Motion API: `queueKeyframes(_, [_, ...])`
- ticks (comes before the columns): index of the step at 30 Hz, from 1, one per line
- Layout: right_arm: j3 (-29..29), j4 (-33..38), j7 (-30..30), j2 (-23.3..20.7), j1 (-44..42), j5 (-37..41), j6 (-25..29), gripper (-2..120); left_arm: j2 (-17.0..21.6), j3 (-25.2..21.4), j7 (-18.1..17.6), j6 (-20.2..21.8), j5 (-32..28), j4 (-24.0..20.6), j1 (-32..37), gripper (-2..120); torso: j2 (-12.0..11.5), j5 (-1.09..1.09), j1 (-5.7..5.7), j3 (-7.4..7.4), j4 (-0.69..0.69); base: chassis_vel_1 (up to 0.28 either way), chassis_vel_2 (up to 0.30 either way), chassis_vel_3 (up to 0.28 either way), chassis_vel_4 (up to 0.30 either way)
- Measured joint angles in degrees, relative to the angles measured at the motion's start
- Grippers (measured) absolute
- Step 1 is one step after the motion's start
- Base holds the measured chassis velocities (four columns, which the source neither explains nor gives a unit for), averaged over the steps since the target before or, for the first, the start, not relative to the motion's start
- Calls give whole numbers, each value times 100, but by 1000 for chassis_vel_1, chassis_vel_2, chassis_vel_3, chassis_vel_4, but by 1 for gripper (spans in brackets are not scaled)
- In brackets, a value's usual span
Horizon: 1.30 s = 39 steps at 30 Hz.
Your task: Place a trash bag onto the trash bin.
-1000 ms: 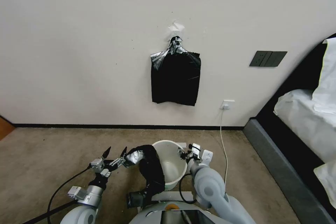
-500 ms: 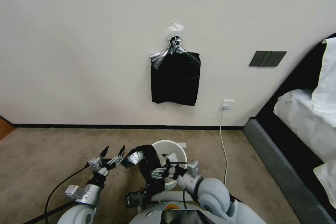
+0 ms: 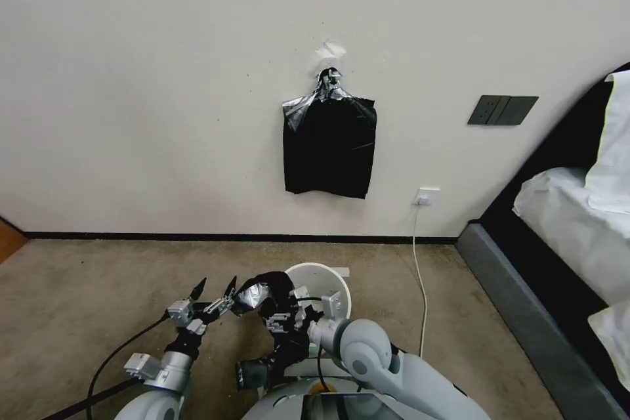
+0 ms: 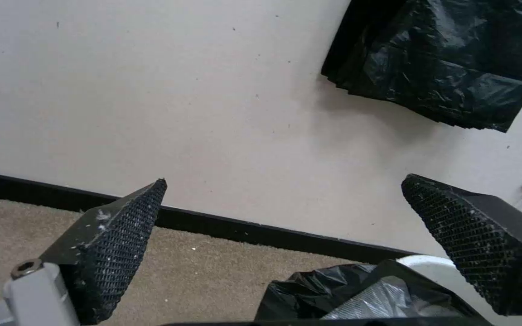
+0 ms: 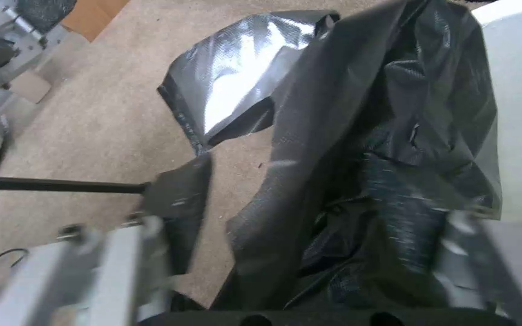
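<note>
While both sets of fingers stand apart, the scene reads as follows, each place given against the bin.

Right fingers (image 5: 176, 199): spread wide, one on each side of the bag's draped fold, not clamped on it.
Right gripper (image 3: 289, 312): at the bin's left rim, over the bag; its arm reaches in from the near right.
Left fingers (image 4: 122, 244): spread wide, holding nothing, tips pointing toward the wall.
Left gripper (image 3: 213, 290): left of the bin, above the carpet, just beside the bag's glossy flap; I cannot tell whether it touches the flap.
Bag (image 3: 282, 315): loose black plastic, draped over the bin's left rim, hanging down the outside toward the robot's base, with a shiny flap sticking out to the left.
Bin (image 3: 331, 279): cream-white, upright on the carpet, close before the robot; its right and far rim is bare.
Bundle (image 3: 329, 147): flat black bags hanging on the wall, beyond and above the bin.
Socket (image 3: 426, 196): on the wall, beyond the bin to the right, a white cord dropping to the carpet.
Bed (image 3: 558, 262): well to the bin's right.
</note>
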Motion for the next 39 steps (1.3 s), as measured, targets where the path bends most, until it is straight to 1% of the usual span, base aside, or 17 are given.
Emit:
queueKeyframes(3, [-10, -21, 51, 4, 12, -20, 32, 43, -3, 32, 7, 3, 38, -5, 36, 100, 0, 0, 0, 0, 0, 0, 0, 0, 0])
queueKeyframes(4, [-10, -21, 51, 4, 12, -20, 32, 43, -3, 32, 7, 3, 38, -5, 36, 100, 0, 0, 0, 0, 0, 0, 0, 0, 0])
queueKeyframes(9, [-34, -54, 67, 21, -24, -103, 110, 24, 34, 14, 50, 39, 39, -58, 77, 100, 0, 0, 0, 0, 0, 0, 0, 0, 0])
queueKeyframes(10, [-47, -65, 94, 42, -21, -121, 156, 15, 52, 8, 223, 92, 40, -92, 137, 100, 0, 0, 0, 0, 0, 0, 0, 0, 0])
queueKeyframes(12, [-55, -70, 107, 50, -13, -122, 172, 14, 58, 8, 323, 118, 46, -104, 172, 100, 0, 0, 0, 0, -1, 0, 0, 0, 0])
queueKeyframes(14, [-94, -94, 186, 91, 55, -119, 250, 3, 79, 20, 688, 225, 133, -120, 307, 100, 0, 0, 0, 0, 0, 0, 0, 0, 0])
queueKeyframes(15, [-94, -94, 186, 91, 55, -119, 250, 3, 79, 20, 688, 225, 133, -120, 307, 100, 0, 0, 0, 0, 0, 0, 0, 0, 0])
queueKeyframes(18, [-149, -122, 393, 167, 204, -30, 339, 0, 87, 31, 1199, 463, 223, -120, 444, 100, 0, 0, 0, 0, 0, 0, 0, 0, 0])
queueKeyframes(19, [-149, -122, 393, 167, 204, -30, 339, 0, 87, 31, 1199, 463, 223, -120, 444, 100, 0, 0, 0, 0, 0, 0, 0, 0, 0])
queueKeyframes(21, [-155, -132, 481, 186, 272, 14, 356, 0, 87, 17, 1468, 561, 262, -122, 494, 100, 0, 0, 0, 0, 0, 0, 0, 0, 0])
queueKeyframes(22, [-155, -134, 567, 190, 333, 63, 370, 0, 95, -19, 1747, 698, 314, -122, 548, 100, 0, 0, 0, 0, 1, 0, 0, 0, 0])
queueKeyframes(25, [-148, -134, 600, 178, 358, 78, 378, 0, 112, -30, 1837, 784, 370, -99, 571, 100, 0, 1, 0, 0, 1, 0, 0, 0, 0])
queueKeyframes(27, [-138, -114, 622, 152, 356, 89, 380, 0, 126, -23, 1816, 828, 426, -37, 568, 100, 0, 1, 0, 0, 1, 0, 0, 0, 0])
queueKeyframes(29, [-112, -33, 637, 100, 298, 89, 382, 0, 125, 88, 1499, 865, 491, 89, 512, 100, 0, 0, 0, 0, 0, 0, 0, 0, 0])
queueKeyframes(30, [-112, -33, 637, 100, 298, 89, 382, 0, 125, 88, 1499, 865, 491, 89, 512, 100, 0, 0, 0, 0, 0, 0, 0, 0, 0])
queueKeyframes(33, [-77, 43, 644, 60, 209, 74, 387, 0, 66, 292, 1139, 959, 514, 214, 368, 100, 0, 0, 0, 0, 0, 0, 0, 0, 0])
queueKeyframes(39, [-45, 82, 649, 24, 195, 63, 390, 0, 7, 467, 768, 1051, 534, 306, 188, 98, 0, 1, 0, 0, 0, 0, 0, 0, 0])
